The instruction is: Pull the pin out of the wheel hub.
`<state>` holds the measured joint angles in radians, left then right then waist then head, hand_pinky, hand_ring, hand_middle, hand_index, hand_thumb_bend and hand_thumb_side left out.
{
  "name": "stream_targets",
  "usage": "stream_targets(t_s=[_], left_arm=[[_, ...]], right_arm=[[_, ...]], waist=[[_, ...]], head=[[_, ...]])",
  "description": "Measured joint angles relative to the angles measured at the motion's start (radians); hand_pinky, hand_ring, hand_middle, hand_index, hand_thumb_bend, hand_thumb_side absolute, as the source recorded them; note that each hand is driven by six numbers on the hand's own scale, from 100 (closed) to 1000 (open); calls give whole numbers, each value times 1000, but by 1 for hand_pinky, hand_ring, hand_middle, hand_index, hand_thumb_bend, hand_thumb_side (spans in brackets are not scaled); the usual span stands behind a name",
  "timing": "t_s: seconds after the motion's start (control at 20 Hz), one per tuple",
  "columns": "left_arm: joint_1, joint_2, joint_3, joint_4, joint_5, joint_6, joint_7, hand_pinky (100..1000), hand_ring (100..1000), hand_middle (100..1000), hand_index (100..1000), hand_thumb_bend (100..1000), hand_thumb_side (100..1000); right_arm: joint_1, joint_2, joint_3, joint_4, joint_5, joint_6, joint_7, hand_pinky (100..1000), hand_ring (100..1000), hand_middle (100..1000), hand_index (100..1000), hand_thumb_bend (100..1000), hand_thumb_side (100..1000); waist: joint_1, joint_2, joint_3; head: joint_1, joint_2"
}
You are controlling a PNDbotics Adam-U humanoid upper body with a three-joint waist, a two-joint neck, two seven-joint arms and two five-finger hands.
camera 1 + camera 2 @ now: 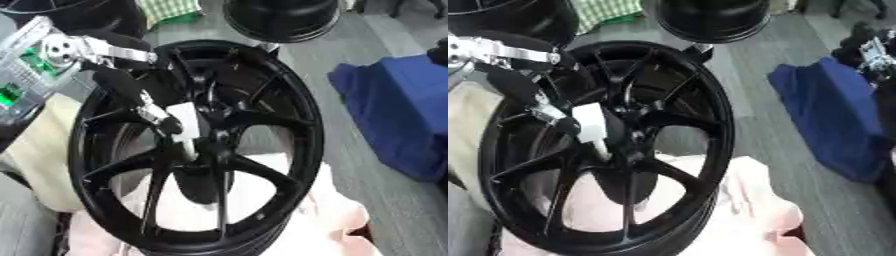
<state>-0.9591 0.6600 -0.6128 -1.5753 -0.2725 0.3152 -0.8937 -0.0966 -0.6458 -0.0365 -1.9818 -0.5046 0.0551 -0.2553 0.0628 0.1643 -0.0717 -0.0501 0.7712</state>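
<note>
Pin [190,149] (white, blurred) at wheel hub [210,137]; left hand [162,120] fingers' state unclear, right hand by the blue cloth.

No writing, label, brand, number or sign can be read anywhere in either view: not on the black wheel hub [201,145], nor on the white piece [186,126] at its centre.

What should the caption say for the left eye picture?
Robot's left hand reaches into the black wheel's hub.
</note>
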Motion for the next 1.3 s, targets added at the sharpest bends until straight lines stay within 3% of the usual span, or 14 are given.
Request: stream_targets(t_s=[0.35,0.75,0.95,1.3], left_arm=[[0,-9,-12,3,0,9,4,965,848,732,843,767,620],[0,-17,-24,-4,-2,12,8,967,852,748,862,768,608],[-6,-18,-30,-11,-2,11,7,967,862,787,864,768,569],[-17,-27,-36,-26,-39,6,2,942,814,731,830,722,523]], right_arm=[[-2,3,1,0,0,4,-3,814,670,588,566,292,459],[-5,9,5,0,0,8,-6,816,670,589,566,287,464],[-5,13,6,0,0,12,-8,816,671,589,566,280,464],[-5,18,6,0,0,17,-8,817,671,589,565,287,468]], waist=[[2,8,-1],[1,12,-2],[2,12,-1],[2,14,-2]], head=[[0,0],[-24,0],[-30,0],[-31,0]])
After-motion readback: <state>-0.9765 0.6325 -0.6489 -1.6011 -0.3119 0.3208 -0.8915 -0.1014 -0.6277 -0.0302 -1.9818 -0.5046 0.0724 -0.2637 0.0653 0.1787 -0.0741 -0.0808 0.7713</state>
